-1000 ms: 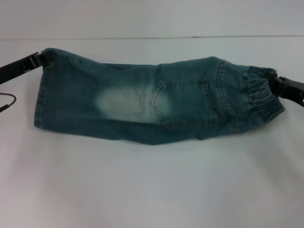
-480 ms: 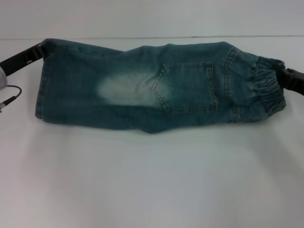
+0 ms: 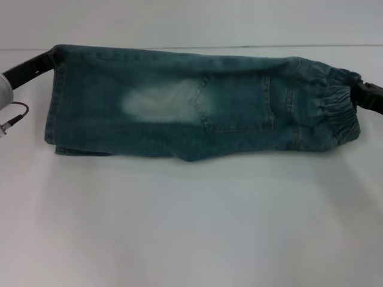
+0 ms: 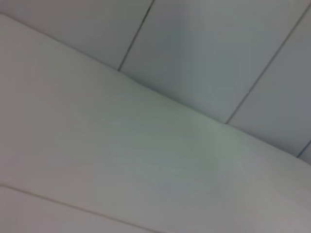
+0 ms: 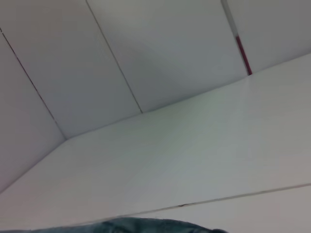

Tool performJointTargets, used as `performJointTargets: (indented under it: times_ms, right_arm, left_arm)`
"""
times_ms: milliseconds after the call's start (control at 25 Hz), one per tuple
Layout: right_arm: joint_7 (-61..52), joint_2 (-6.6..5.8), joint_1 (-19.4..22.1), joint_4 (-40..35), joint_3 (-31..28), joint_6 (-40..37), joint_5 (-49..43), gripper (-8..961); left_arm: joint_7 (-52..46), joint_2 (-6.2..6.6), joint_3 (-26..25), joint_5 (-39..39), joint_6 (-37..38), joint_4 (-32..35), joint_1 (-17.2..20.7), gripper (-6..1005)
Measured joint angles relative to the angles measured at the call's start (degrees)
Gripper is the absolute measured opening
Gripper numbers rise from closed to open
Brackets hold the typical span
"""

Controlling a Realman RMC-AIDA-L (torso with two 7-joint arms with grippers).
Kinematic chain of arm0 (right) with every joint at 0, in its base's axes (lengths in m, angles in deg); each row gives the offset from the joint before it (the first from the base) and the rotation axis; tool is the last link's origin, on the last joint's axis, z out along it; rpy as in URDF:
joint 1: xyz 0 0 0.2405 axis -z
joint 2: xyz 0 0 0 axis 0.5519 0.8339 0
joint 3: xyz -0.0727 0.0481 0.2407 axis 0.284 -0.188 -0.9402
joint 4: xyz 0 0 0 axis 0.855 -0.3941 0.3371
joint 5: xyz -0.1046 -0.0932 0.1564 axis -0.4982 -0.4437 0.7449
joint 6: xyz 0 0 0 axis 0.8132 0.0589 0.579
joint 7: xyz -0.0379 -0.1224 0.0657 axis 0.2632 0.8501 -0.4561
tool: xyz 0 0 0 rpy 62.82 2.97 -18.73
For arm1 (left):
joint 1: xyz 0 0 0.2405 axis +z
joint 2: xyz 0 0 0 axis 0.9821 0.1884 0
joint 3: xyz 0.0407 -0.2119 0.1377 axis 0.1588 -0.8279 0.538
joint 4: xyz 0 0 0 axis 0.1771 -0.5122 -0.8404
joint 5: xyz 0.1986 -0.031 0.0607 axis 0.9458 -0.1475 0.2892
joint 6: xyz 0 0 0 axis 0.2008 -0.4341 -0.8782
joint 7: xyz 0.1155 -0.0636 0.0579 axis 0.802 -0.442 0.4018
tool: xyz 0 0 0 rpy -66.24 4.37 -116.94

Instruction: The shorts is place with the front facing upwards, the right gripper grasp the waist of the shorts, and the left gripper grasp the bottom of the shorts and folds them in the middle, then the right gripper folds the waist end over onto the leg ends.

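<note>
Blue denim shorts (image 3: 179,107) hang stretched across the head view, held up above the white table (image 3: 191,227), with a back pocket and a faded patch facing me. At the left, my left gripper (image 3: 52,58) is shut on the leg end's upper corner. On the right, my right gripper (image 3: 361,94) is shut on the elastic waist (image 3: 338,110). The lower edge of the shorts touches the table, where a fold of the other leg lies. A strip of denim (image 5: 155,226) shows at the edge of the right wrist view.
The white table runs back to a pale wall (image 3: 191,21). A thin cable (image 3: 15,116) hangs by the left arm. The left wrist view shows only white panels (image 4: 194,58).
Both grippers have pulled the shorts' upper edge straighter. The denim panel has moved toward the wall, so the pocket sits farther back and the top edge is nearly level.
</note>
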Motion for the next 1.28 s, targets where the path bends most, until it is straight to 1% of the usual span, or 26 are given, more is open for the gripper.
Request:
performJointTargets:
  times_ms: [480,600,720,800,960,1080,1160,1280]
  right_arm:
    - [0.07,0.16,-1.11,0.24,1.01,2.55,-0.39,128]
    - [-1.56,0.16,-1.70,0.31,2.52,4.72,-0.40,131]
    - [-4.44,-0.12,-2.24,0.28,5.98,6.45,-0.42,134]
    - [-5.77,-0.31,-2.44,0.03,7.47,6.88,-0.42,136]
    - [-8.09,-0.76,-2.57,-0.59,8.62,7.16,-0.43,141]
    - [-9.83,-1.38,-2.45,-0.75,9.77,7.48,-0.48,144]
    - [-11.25,-1.86,-2.34,-0.75,10.99,7.81,-0.51,219]
    - [-14.22,-2.91,-2.29,-0.79,14.13,8.13,-0.52,331]
  left_arm:
    - [0.15,-0.06,0.08,-0.05,-0.59,-0.46,0.56,99]
    - [0.68,-0.06,1.81,0.24,-0.78,-0.46,0.58,108]
    - [0.58,-0.07,4.11,0.13,-1.05,-0.46,0.55,117]
    - [0.54,-0.26,4.22,-0.10,-1.71,-0.46,0.45,123]
    - [0.50,-0.56,4.31,-0.20,-2.81,-0.44,0.34,135]
    - [0.49,-0.60,4.35,-0.20,-2.84,-0.43,0.44,268]
    - [0.48,-0.64,4.22,-0.20,-2.86,-0.43,0.55,356]
    - [0.46,-0.70,4.14,-0.20,-2.55,-0.43,0.57,420]
